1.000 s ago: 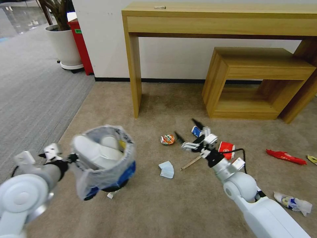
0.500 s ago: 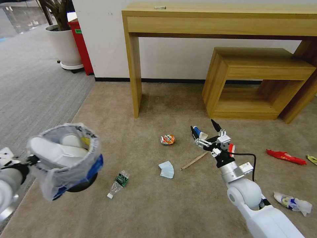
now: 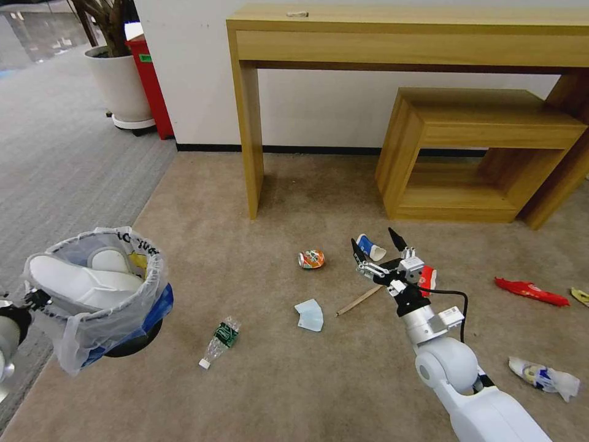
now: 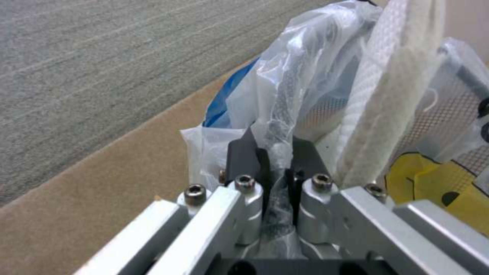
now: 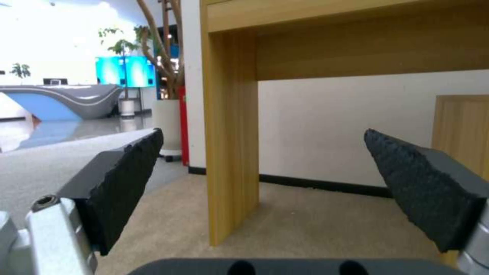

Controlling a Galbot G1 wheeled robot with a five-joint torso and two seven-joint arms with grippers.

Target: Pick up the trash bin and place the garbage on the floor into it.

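Observation:
The trash bin (image 3: pixel 98 288), round and dark with a clear lettered bag, hangs above the floor at the left with white slippers (image 3: pixel 80 279) inside. My left gripper (image 3: pixel 34 301) is shut on its bagged rim (image 4: pixel 277 168), beside a slipper (image 4: pixel 387 95) and a yellow wrapper (image 4: pixel 428 183). My right gripper (image 3: pixel 374 242) is open above a blue-and-white paper cup (image 3: pixel 370 247), with nothing between its fingers (image 5: pixel 127 183). On the carpet lie a crushed can (image 3: pixel 311 259), blue mask (image 3: pixel 309 315), wooden stick (image 3: pixel 359 299), crushed bottle (image 3: pixel 219 341), red cup (image 3: pixel 427 279) and red wrapper (image 3: pixel 531 291).
A tall wooden table (image 3: pixel 399 37) and a low wooden shelf (image 3: pixel 478 147) stand against the far wall; the table's leg (image 5: pixel 232 133) is ahead of the right gripper. A white wrapper (image 3: pixel 545 376) lies at the right. A planter (image 3: pixel 119 86) and red box (image 3: pixel 150 86) stand far left.
My left arm has carried the bin leftward, uncovering the crushed bottle on the carpet. My right gripper has moved slightly right, staying near the paper cup.

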